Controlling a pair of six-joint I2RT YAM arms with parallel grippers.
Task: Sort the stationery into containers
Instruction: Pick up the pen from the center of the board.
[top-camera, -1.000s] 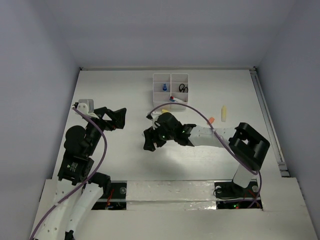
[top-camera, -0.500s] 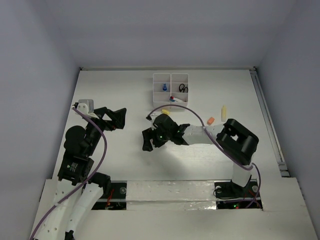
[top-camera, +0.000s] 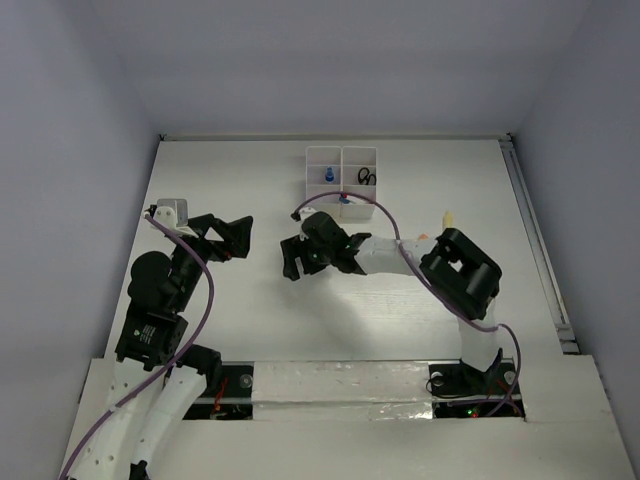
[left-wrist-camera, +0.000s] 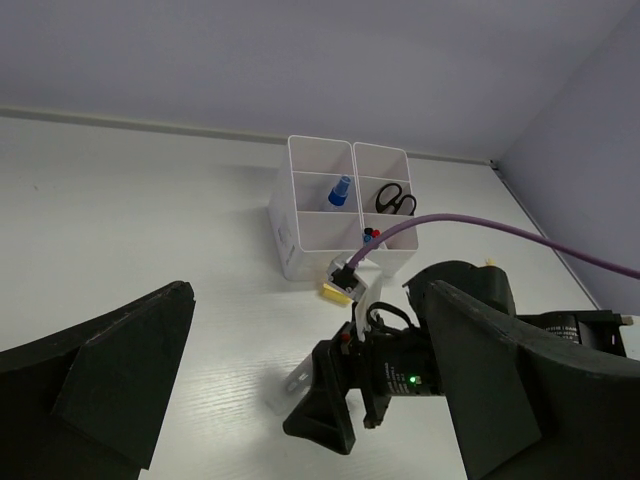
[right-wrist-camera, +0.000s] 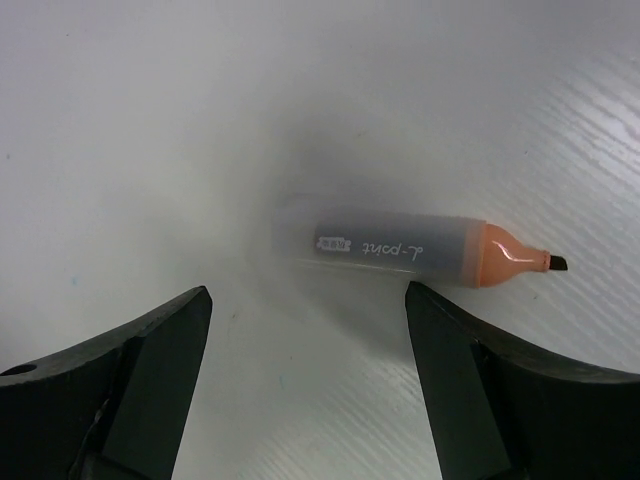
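White desk under the right gripper (right-wrist-camera: 307, 295), which hangs over mid-desk with jaws spread and empty. Just ahead lies the orange-tipped marker (right-wrist-camera: 400, 245), its long axis running jaw to jaw, so a wrist turn seems needed. The left gripper (top-camera: 235, 235), also spread, is farther off.

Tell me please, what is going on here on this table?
A two-armed robot is sorting stationery into a white organiser tray at the far side of the table. The right end effector hovers open over a grey marker with an orange tip, which lies on the table and is not gripped. The left end effector is open and empty, off to the left. The tray already holds black scissors and a blue-capped item.
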